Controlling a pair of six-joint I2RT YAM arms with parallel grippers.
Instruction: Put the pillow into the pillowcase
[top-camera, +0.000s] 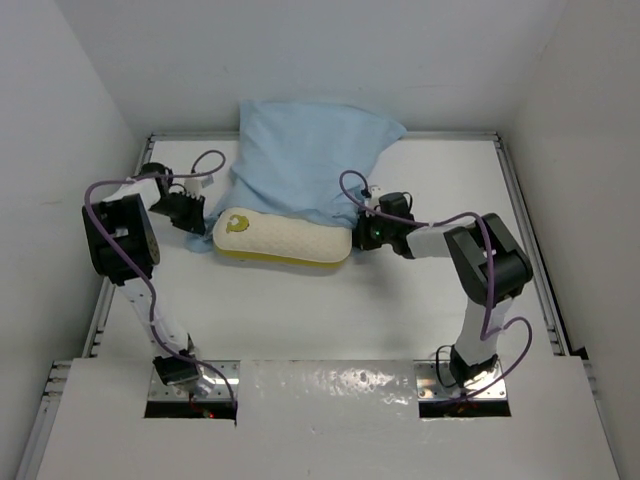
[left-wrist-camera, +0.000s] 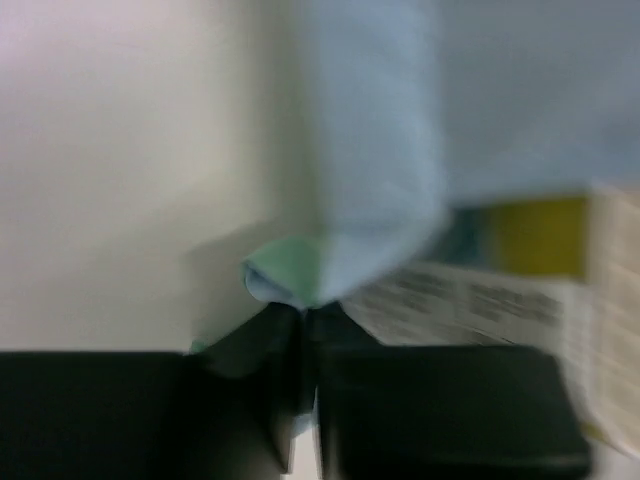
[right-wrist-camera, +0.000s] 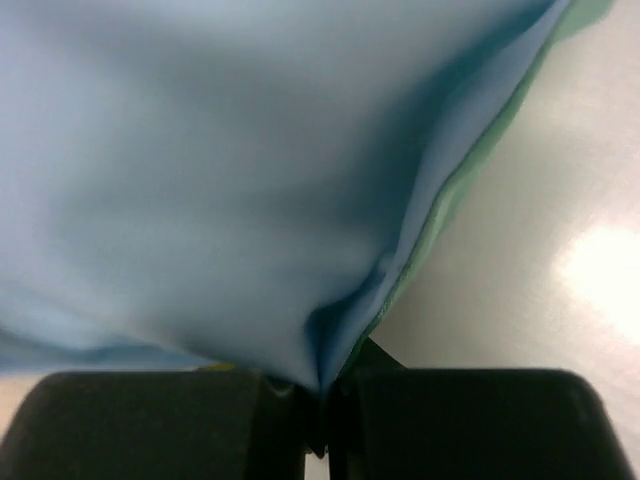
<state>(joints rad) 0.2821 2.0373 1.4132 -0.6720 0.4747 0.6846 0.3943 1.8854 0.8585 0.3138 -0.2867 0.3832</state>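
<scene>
Both the left hand (top-camera: 192, 213) and the right hand (top-camera: 364, 231) pinch the mouth of the pillowcase (top-camera: 310, 160) at either end of the pillow (top-camera: 285, 238) lying on the surface (top-camera: 300, 310); advisable to draw the cloth evenly nearward over it.

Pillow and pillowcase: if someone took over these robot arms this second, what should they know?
Left gripper: shut, pinching the pillowcase edge at the pillow's left end.
Right gripper: shut, pinching the pillowcase edge at the pillow's right end.
Pillow: lies on the table, near side and emblem uncovered. The pillowcase drapes over its far edge and bunches behind it.
Done: cloth gripped on both sides.
Left: most of the pillow is outside; whether its far edge is in the opening cannot be told. Draw the pillowcase over it.
</scene>
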